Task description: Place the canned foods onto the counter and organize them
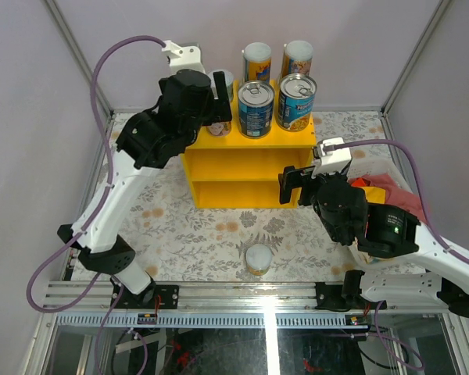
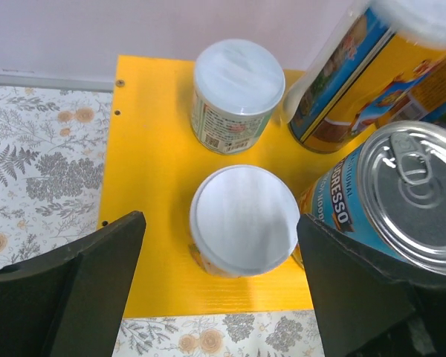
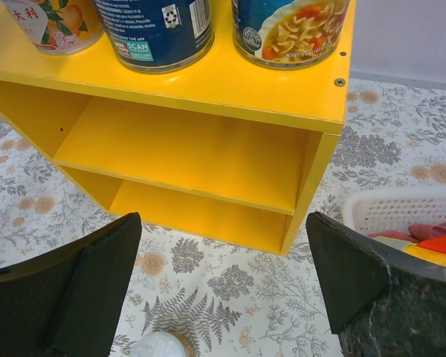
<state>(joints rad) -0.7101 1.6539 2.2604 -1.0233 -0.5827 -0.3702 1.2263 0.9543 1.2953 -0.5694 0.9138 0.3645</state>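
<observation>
On the left, the left tool (image 1: 221,100) hung over the left end of the yellow counter (image 1: 219,168). Its jaws were spread wide and gripped nothing. In the left wrist view its fingers (image 2: 74,286) stood on either side of the near small can (image 2: 241,219). The left finger was well clear of that can and the right finger was just beside its rim. Whether that finger touched the can could not be told.

Behind it the far small can (image 2: 234,82) stood upright on the same flat top. To the right of these were two tall cans (image 1: 256,58) at the back of the top. In front of them stood two blue-labelled tins (image 1: 255,109) with silver pull-tab lids, side by side.

Six cans therefore stood on the counter top, and both of its front compartments showed nothing inside. The loose small can (image 1: 259,259) stood upright on the floral cloth (image 1: 180,226), in front of the counter and near the arm bases.

Further right, the right tool (image 1: 297,184) hovered before the counter's right front corner. Its jaws were fully apart and held nothing. At the far right a white basket (image 3: 401,208) of red and orange cloth sat beside the counter.
</observation>
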